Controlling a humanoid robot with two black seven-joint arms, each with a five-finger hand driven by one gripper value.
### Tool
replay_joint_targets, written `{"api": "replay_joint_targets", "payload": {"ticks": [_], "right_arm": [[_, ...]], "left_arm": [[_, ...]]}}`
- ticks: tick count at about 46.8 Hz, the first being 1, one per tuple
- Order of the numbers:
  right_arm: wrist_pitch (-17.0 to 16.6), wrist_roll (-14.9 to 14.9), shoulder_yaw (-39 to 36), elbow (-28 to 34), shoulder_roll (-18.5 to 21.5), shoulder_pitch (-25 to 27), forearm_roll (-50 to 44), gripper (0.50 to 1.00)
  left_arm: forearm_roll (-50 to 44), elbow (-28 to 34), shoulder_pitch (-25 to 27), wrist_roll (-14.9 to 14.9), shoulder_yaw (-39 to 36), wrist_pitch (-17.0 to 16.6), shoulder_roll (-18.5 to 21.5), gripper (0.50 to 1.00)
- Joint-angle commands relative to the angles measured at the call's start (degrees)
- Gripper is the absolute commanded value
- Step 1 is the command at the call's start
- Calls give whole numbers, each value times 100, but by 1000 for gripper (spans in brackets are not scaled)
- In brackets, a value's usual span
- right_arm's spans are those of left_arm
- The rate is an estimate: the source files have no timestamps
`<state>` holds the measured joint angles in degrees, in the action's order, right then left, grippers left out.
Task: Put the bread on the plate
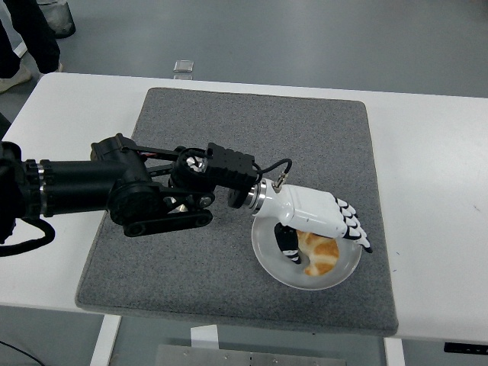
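One arm at work: left arm (pixel 114 187) enters from left edge, reaches across grey mat (pixel 229 137) to plate (pixel 268 252). Left hand (pixel 320 217) white, poised over plate, fingers (pixel 352 226) stretched flat, gripping nothing; judged release posture. Bread (pixel 319 254) lies on plate, just under palm, apparently free of hand. Placement judged done; only withdrawal outstanding. Plate sits at mat's near right part. Mat covers white table (pixel 435 168). Grey floor beyond; small clear object (pixel 183 67) at far edge. Right arm absent from view.
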<state>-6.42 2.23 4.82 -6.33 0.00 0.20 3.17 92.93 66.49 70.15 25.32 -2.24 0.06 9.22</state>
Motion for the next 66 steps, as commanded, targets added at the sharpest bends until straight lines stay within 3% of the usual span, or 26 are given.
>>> {"api": "replay_joint_targets", "payload": {"ticks": [1, 13, 30, 35, 38, 41, 45, 57, 66], "right_arm": [[0, 5, 1, 0, 0, -2, 0, 954], [0, 5, 1, 0, 0, -2, 0, 952], [0, 5, 1, 0, 0, -2, 0, 952], [0, 5, 1, 0, 0, -2, 0, 952], [0, 5, 1, 0, 0, 6, 0, 952], [0, 5, 1, 0, 0, -2, 0, 952], [0, -4, 1, 0, 0, -2, 0, 952], [0, -4, -8, 0, 0, -2, 0, 952], [0, -4, -8, 0, 0, -2, 0, 954]], "left_arm": [[-179, 83, 25, 8, 250, 38, 53, 992], [-995, 180, 140, 34, 1261, 99, 212, 994], [-5335, -593, 210, -89, 2193, 99, 282, 994], [-7005, -699, 219, -624, 2360, -23, 334, 994], [-7955, -717, 219, -984, 2500, -330, 475, 994], [-8527, -787, 201, -1100, 2536, -638, 572, 994], [-8924, -980, 114, -1100, 2580, -815, 642, 994], [-9706, -1244, -493, -1231, 3345, -850, 1002, 994], [-10128, -1227, -1037, -1583, 3748, -701, 1398, 999]]}}
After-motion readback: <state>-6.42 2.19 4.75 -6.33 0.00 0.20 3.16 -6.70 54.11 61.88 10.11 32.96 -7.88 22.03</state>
